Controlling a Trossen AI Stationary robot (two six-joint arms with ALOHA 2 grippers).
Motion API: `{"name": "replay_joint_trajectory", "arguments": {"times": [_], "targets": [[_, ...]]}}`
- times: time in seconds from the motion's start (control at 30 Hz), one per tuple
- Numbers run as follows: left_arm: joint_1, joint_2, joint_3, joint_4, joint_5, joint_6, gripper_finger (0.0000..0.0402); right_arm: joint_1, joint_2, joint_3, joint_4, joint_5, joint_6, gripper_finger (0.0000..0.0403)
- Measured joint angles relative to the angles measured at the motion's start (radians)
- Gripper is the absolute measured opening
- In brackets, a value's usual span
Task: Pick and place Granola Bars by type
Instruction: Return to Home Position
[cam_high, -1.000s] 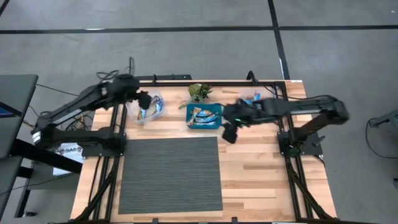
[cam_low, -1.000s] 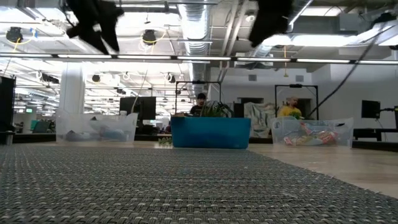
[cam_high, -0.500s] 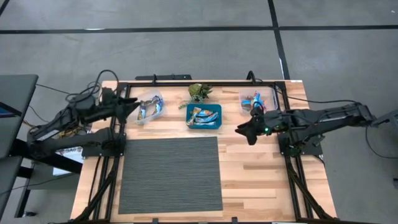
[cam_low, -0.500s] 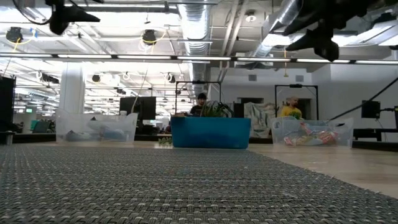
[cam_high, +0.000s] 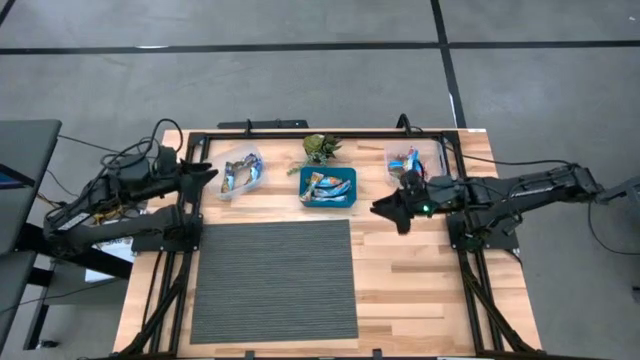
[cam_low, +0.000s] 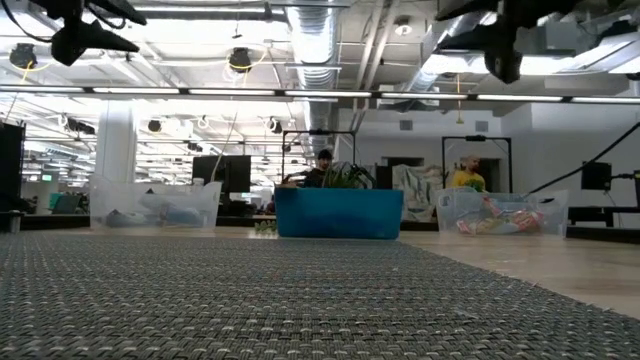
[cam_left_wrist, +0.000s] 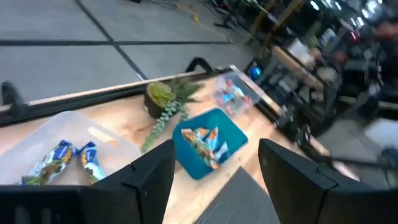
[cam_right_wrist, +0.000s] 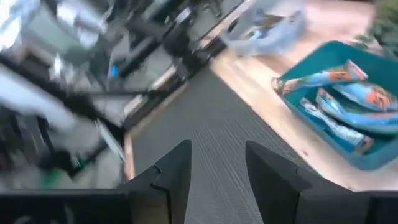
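Hovering over the worktop (cam_high: 420, 280) around 10 o'clock, the left claw (cam_high: 207, 172) is hanging spread and empty, right at 9 o'clock of the left clear bin (cam_high: 256, 156) holding the blue granola bars (cam_high: 243, 176). The right claw (cam_high: 383, 208) is hanging spread and empty too, at 4 o'clock of the blue tray (cam_high: 303, 185) of mixed bars. More bars are sitting in the right clear bin (cam_high: 392, 152).

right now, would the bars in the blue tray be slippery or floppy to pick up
The bars have shiny wrappers, so probably slippery. They look flat, so unlikely to roll. Piled in the blue tray, one may drag neighbours.
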Motion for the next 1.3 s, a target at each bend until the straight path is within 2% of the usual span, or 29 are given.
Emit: {"name": "replay_joint_trajectory", "arguments": {"times": [0.13,0.27,0.37,0.47,0.57,0.63,0.77,0.9,1.0,1.13,1.23,1.3], "targets": [[0.0,-0.003,-0.036,0.079,0.123,0.118,0.0222,0.06,-0.01,-0.011,-0.007,0.003,-0.204,0.0143],[0.0,-0.042,-0.152,0.35,0.33,0.26,0.0222,0.1,-0.037,-0.06,0.066,0.001,-0.367,0.0139],[-0.001,-0.091,-0.268,0.477,0.441,0.273,0.0222,0.108,-0.059,-0.16,0.255,-0.019,-0.452,0.0137],[-0.001,-0.148,-0.35,0.556,0.5,0.262,0.0222,0.102,-0.078,-0.281,0.498,-0.145,-0.532,0.0138],[-0.001,-0.199,-0.376,0.553,0.522,0.273,0.0222,0.089,-0.093,-0.386,0.659,-0.283,-0.543,0.0139],[0.0,-0.225,-0.377,0.508,0.522,0.299,0.0222,0.081,-0.108,-0.436,0.701,-0.331,-0.53,0.0137],[0.0,-0.282,-0.377,0.398,0.526,0.308,0.0222,0.076,-0.152,-0.51,0.759,-0.337,-0.522,0.0137],[-0.004,-0.278,-0.378,0.392,0.542,0.339,0.0222,0.062,-0.215,-0.552,0.807,-0.336,-0.554,0.014],[-0.004,-0.278,-0.414,0.439,0.534,0.338,0.0222,0.042,-0.253,-0.567,0.81,-0.336,-0.564,0.0142],[-0.004,-0.279,-0.482,0.623,0.521,0.318,0.0222,0.021,-0.275,-0.567,0.811,-0.338,-0.569,0.0141],[-0.004,-0.277,-0.539,0.691,0.499,0.296,0.0222,0.018,-0.276,-0.567,0.81,-0.341,-0.57,0.0139],[-0.007,-0.277,-0.566,0.74,0.478,0.272,0.0222,0.018,-0.276,-0.567,0.811,-0.377,-0.57,0.0137]]}}
